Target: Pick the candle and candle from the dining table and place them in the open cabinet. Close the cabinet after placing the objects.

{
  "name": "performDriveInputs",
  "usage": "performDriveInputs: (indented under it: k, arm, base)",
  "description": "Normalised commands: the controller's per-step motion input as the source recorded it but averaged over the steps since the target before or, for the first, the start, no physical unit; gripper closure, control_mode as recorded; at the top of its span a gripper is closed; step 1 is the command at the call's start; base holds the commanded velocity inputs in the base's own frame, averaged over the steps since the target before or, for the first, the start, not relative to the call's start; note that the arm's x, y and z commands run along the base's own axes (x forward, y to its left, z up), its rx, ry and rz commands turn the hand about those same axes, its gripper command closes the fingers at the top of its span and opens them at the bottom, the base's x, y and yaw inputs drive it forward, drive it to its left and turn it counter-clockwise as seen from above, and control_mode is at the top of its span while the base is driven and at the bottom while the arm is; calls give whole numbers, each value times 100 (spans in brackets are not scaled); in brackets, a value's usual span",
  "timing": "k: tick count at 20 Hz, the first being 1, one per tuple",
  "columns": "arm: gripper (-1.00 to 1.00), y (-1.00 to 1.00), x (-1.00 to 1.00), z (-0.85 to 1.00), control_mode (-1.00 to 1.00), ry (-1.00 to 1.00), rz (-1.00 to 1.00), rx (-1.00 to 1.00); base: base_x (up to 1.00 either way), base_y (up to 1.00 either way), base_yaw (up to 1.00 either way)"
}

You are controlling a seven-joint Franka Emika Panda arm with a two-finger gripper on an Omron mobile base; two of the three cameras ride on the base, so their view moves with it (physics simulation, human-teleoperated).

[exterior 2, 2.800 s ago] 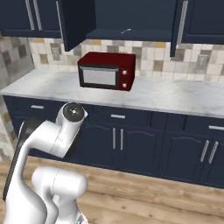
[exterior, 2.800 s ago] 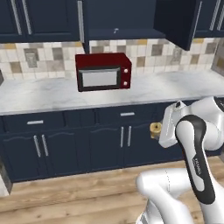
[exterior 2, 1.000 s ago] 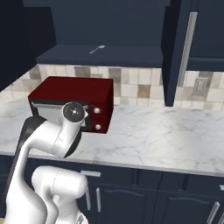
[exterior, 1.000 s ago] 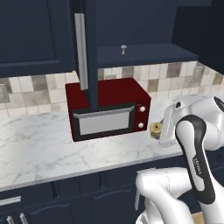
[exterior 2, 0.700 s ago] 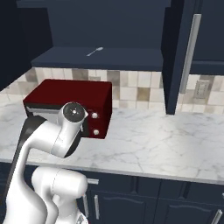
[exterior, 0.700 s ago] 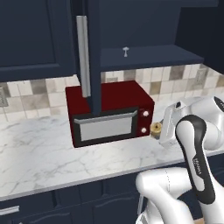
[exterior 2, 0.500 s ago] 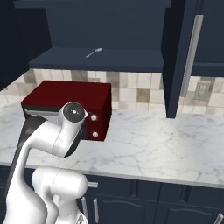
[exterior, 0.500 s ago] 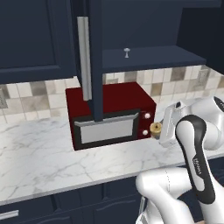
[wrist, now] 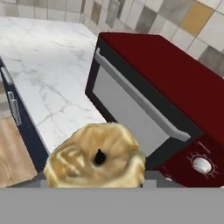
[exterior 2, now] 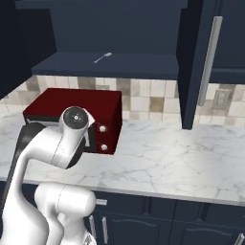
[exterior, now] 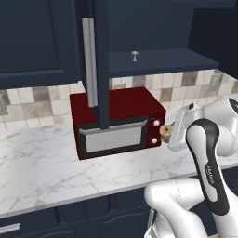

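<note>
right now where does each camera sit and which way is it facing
Left base view: behind the arm on its left, looking forward and down at the red microwave and open cabinet; white arm lower right, holding the golden candle.
Right base view: behind on the right, same microwave and cabinet; arm lower left.
Hand view: on the hand, looking along the fingers past the candle to the microwave.

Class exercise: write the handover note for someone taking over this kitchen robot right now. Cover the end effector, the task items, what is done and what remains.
End effector: shut on the golden-tan candle, held in front of the red microwave.
Cabinet: open, door swung out; a small utensil lies on its shelf.
Done: one candle picked up and carried to the counter.
Left: set this candle on the shelf, fetch the second candle, close the door.
</note>
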Motion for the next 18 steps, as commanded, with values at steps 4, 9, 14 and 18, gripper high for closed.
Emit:
performDriveInputs:
  k: [4, 9, 14, 18]
  arm:
    - [100, 7, 0, 57, -100, -4, -12, 0]
    - [100, 0, 0, 53, -100, -1, -12, 5]
    - [100, 0, 0, 54, -100, -9, -13, 6]
    - [100, 0, 0, 50, -100, -11, -11, 8]
  base:
    - [0, 0, 0]
    - [0, 0, 0]
    - [0, 0, 0]
    - [0, 0, 0]
